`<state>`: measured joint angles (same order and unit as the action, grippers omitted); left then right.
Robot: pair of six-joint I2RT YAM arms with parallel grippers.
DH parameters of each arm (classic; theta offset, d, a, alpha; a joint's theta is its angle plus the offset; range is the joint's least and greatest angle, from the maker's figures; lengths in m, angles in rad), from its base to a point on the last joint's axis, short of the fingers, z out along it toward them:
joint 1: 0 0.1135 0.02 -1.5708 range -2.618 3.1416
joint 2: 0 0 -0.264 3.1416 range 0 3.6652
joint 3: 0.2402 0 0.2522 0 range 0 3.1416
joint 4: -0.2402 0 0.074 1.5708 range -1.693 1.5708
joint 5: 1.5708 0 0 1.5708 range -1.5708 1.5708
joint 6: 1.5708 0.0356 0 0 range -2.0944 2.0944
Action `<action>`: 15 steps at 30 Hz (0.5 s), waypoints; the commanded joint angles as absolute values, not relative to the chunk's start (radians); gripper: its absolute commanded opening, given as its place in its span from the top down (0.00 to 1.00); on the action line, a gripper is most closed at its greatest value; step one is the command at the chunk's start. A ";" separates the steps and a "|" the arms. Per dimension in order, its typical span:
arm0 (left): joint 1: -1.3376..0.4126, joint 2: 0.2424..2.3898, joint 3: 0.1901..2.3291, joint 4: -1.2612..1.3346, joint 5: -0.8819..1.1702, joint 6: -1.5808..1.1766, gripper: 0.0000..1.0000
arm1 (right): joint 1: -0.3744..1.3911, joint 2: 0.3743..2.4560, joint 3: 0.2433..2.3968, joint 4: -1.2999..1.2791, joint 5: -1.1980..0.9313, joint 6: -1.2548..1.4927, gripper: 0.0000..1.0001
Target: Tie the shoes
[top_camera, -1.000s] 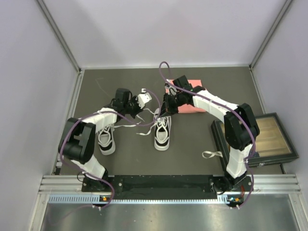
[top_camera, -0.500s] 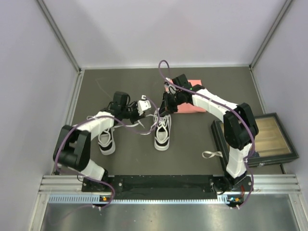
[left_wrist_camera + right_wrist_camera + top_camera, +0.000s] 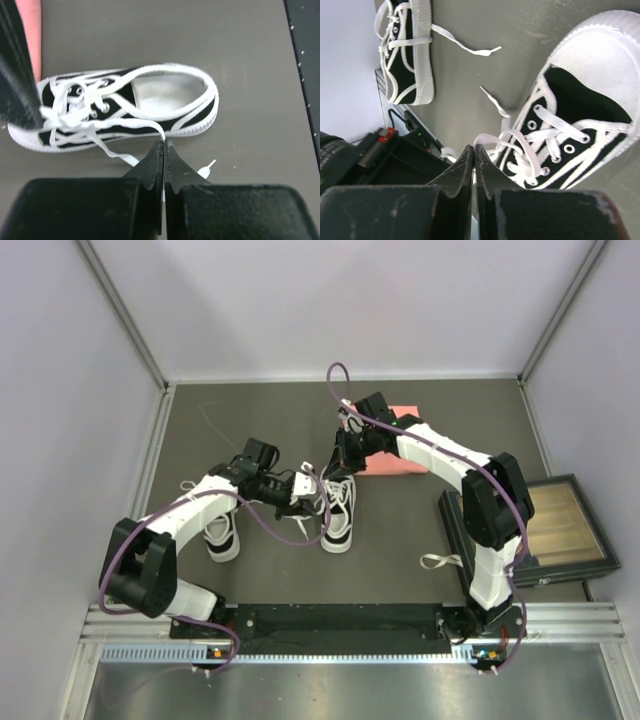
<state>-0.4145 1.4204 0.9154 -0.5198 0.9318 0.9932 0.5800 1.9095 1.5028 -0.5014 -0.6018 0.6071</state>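
Note:
Two small white and black sneakers lie on the dark table. One shoe (image 3: 338, 512) is in the middle, toe pointing away from the arm bases. The other shoe (image 3: 220, 533) lies to its left, partly under the left arm. My left gripper (image 3: 303, 497) is just left of the middle shoe (image 3: 125, 107), shut on a white lace (image 3: 145, 125) that runs from its eyelets. My right gripper (image 3: 336, 468) hovers over the toe end of that shoe (image 3: 580, 115), shut on a loop of lace (image 3: 495, 140). The other shoe (image 3: 405, 50) shows in the right wrist view with loose laces.
A pink block (image 3: 398, 455) lies behind the middle shoe, under the right arm. A dark framed tray (image 3: 560, 530) sits at the right edge, with a white strap (image 3: 440, 561) beside it. Purple cables hang from both arms.
My left gripper has moved from behind the shoes toward the arm bases and to the right, to the middle shoe's left side, drawing the lace with it. The right gripper has barely moved.

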 commanded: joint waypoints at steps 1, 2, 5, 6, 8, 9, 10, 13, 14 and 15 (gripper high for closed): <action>-0.442 1.407 0.922 -0.410 0.985 0.910 1.00 | 0.601 1.921 1.560 -0.474 -0.604 0.611 1.00; -0.446 1.405 0.914 -0.358 0.974 0.831 1.00 | 0.607 1.921 1.562 -0.479 -0.604 0.609 1.00; -0.472 1.414 0.896 -0.209 0.917 0.694 1.00 | 0.614 1.924 1.566 -0.483 -0.603 0.601 1.00; -0.480 1.419 0.887 -0.142 0.905 0.663 1.00 | 0.612 1.922 1.566 -0.486 -0.603 0.601 1.00; -0.488 1.437 0.881 -0.097 0.858 0.597 1.00 | 0.614 1.922 1.566 -0.491 -0.600 0.597 1.00; -0.497 1.445 0.879 -0.074 0.844 0.578 1.00 | 0.614 1.921 1.568 -0.492 -0.600 0.595 1.00; -0.500 1.457 0.879 -0.046 0.815 0.556 1.00 | 0.612 1.922 1.571 -0.494 -0.600 0.594 1.00; -0.508 1.474 0.874 -0.008 0.776 0.526 1.00 | 0.614 1.927 1.581 -0.503 -0.603 0.589 1.00; -0.509 1.480 0.871 -0.008 0.755 0.523 1.00 | 0.614 1.928 1.585 -0.506 -0.603 0.591 1.00; -0.509 1.482 0.870 0.020 0.750 0.525 1.00 | 0.612 1.930 1.589 -0.508 -0.603 0.589 1.00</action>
